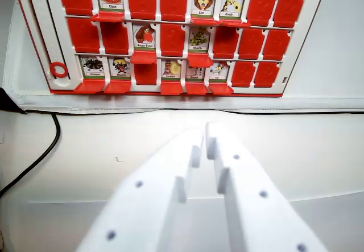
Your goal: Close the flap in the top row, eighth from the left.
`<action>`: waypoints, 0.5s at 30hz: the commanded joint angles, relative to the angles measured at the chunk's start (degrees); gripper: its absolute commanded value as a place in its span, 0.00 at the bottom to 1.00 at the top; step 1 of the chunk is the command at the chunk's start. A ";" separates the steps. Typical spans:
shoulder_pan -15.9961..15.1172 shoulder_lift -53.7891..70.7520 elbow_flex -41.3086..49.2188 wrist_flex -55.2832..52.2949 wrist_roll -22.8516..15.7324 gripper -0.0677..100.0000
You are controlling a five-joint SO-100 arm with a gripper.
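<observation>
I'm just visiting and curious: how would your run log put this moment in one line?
gripper: shut, empty, hovering short of board | game board: untouched | top-row eighth flap: appears shut

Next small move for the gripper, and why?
Probably ease forward and toward the wrist view's right. The gripper, jaws nearly together and empty, sits short of the board and left of the eighth top-row flap. That flap shows plain red, no picture, so it may already be closed.
</observation>
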 commanded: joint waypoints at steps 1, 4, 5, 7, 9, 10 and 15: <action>-0.53 4.48 -1.76 1.85 1.05 0.00; -0.79 5.71 -1.05 2.29 1.23 0.00; -0.88 5.98 -1.05 2.46 1.23 0.00; -0.97 6.33 -1.05 2.72 1.32 0.00; -1.32 6.59 -0.88 2.72 1.32 0.00; -1.49 6.77 -0.70 2.72 1.41 0.00; -1.58 7.65 0.79 2.72 1.76 0.00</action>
